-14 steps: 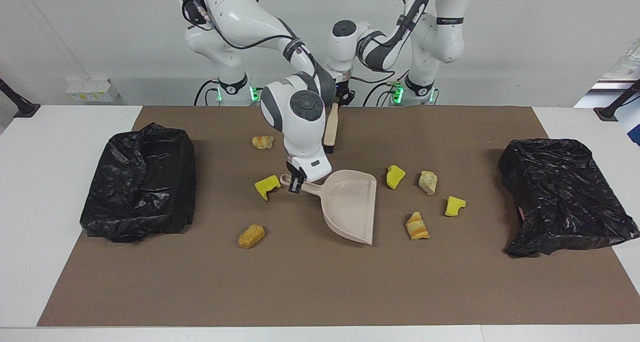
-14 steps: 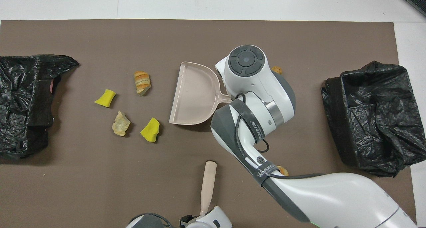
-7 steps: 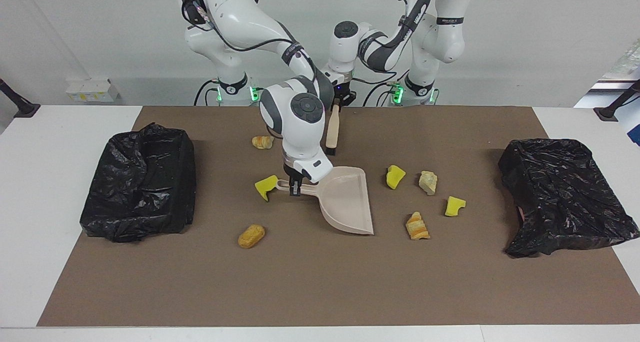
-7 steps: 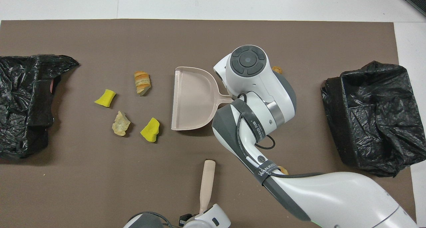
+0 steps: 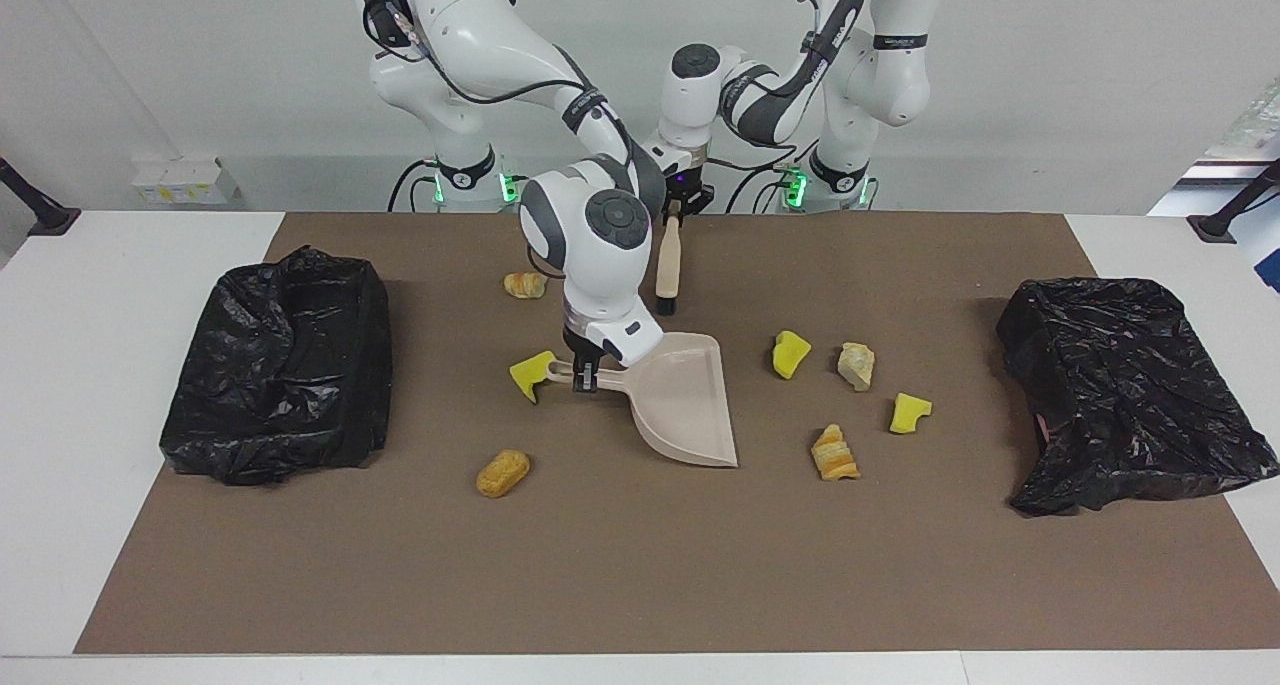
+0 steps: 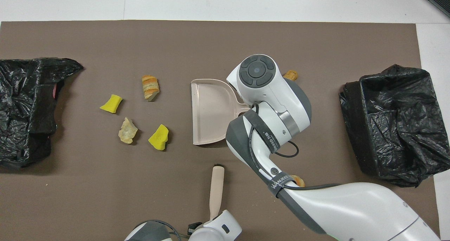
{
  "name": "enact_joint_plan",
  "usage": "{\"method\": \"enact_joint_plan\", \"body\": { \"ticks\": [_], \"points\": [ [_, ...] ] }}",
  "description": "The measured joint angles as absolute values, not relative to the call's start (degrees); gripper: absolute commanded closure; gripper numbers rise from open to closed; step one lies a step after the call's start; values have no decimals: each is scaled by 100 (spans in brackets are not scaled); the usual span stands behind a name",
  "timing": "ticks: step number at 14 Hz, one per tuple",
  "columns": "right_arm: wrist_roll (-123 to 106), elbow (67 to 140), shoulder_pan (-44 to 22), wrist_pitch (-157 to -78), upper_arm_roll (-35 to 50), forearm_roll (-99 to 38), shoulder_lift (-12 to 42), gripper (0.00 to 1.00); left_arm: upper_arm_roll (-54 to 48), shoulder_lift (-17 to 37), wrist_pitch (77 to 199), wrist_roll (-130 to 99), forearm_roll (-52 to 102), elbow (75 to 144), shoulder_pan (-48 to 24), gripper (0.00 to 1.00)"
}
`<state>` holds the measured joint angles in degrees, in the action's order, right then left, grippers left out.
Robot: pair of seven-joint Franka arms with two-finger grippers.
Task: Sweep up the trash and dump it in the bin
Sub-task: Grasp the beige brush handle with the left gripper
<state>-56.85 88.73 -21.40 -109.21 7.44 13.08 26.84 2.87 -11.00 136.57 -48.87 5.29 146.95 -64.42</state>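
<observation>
The right gripper (image 5: 586, 379) has its fingers clamped on the handle of the dustpan (image 5: 684, 398), whose open mouth faces four pieces of trash (image 5: 792, 354) toward the left arm's end of the table (image 5: 620, 565), likely to receive them. The left gripper (image 5: 676, 208) has its fingers closed on the brush (image 5: 667, 265), hanging bristles down over the mat nearer the robots.

The facing view shows both grasps and a yellow chunk (image 5: 533, 373) by the handle; overhead, the right arm hides its own grasp and the chunk. Bins (image 5: 280, 365) sit at each end.
</observation>
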Motion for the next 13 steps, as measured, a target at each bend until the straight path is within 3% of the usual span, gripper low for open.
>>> {"method": "enact_joint_plan", "body": {
  "ticks": [8,13],
  "points": [
    [-5685,9011,-2154,-10931,752,1314,2616,100,325,-1176,11845,-4625,530,13498,-4869,100],
    [-5685,9065,-2156,-10929,753,1315,2577,100,332,-1288,11461,-4597,473,13420,-3851,100]
  ]
}}
